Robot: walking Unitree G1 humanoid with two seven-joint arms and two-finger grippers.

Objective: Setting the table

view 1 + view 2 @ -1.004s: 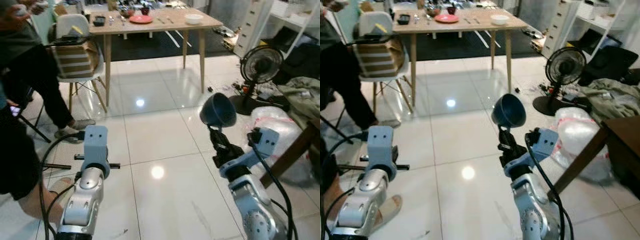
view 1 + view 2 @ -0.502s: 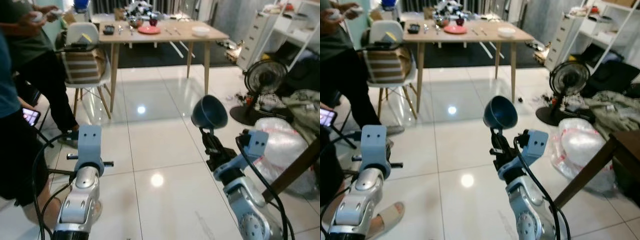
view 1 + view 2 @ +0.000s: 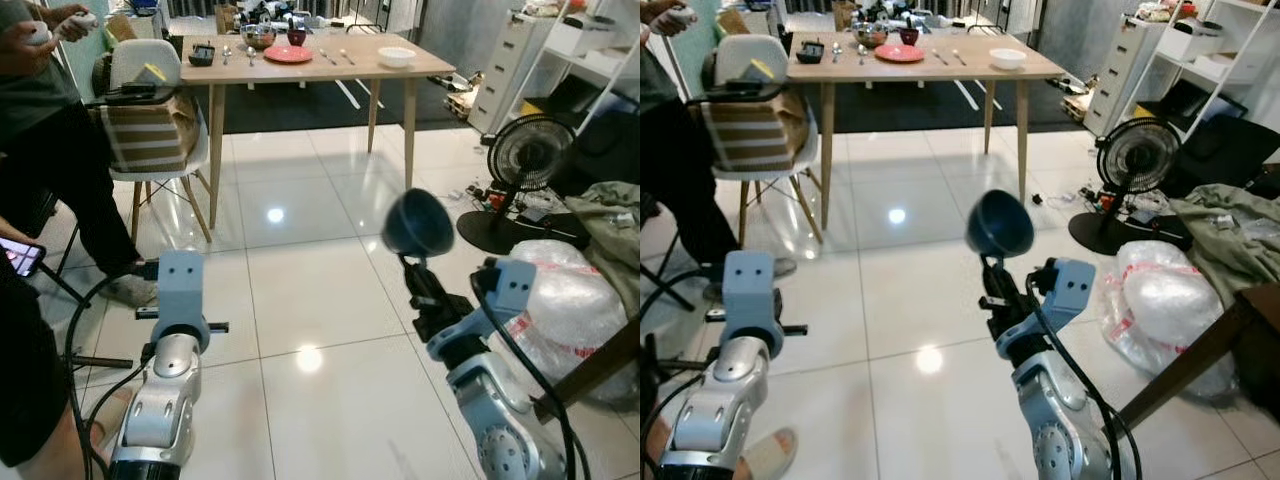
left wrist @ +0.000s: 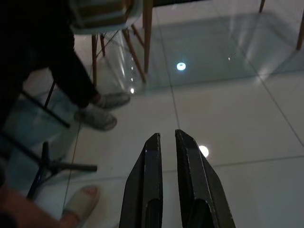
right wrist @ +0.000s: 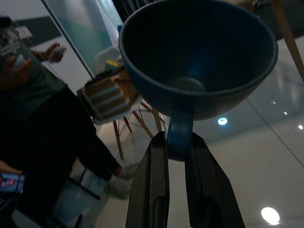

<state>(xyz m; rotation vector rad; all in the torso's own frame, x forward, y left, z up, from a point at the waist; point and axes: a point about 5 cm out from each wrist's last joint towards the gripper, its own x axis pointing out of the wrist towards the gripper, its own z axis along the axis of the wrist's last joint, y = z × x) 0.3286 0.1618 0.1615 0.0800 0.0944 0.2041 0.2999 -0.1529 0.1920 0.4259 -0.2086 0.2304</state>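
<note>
A dark blue bowl (image 3: pixel 418 222) is held up in front of me, tilted, by a tab under its rim. My right gripper (image 5: pixel 176 142) is shut on that tab, seen close in the right wrist view as the blue bowl (image 5: pixel 199 57). My left gripper (image 4: pixel 165 142) hangs low over the white tiled floor with its two black fingers together and nothing between them. Far ahead stands a wooden table (image 3: pixel 330 70) carrying a red plate (image 3: pixel 288 53), a white bowl (image 3: pixel 397 56), a metal bowl (image 3: pixel 258 36) and cutlery.
A person (image 3: pixel 60 130) stands at the left beside a white chair (image 3: pixel 155 110) by the table. A black floor fan (image 3: pixel 525 155), a plastic bag (image 3: pixel 570 300) and a white shelf unit (image 3: pixel 570 50) crowd the right. A dark wooden edge (image 3: pixel 1200 340) juts in at lower right.
The whole view has shifted only slightly; the table still sits about where it did. The bowl stays held in my right gripper, and the left arm is unchanged.
</note>
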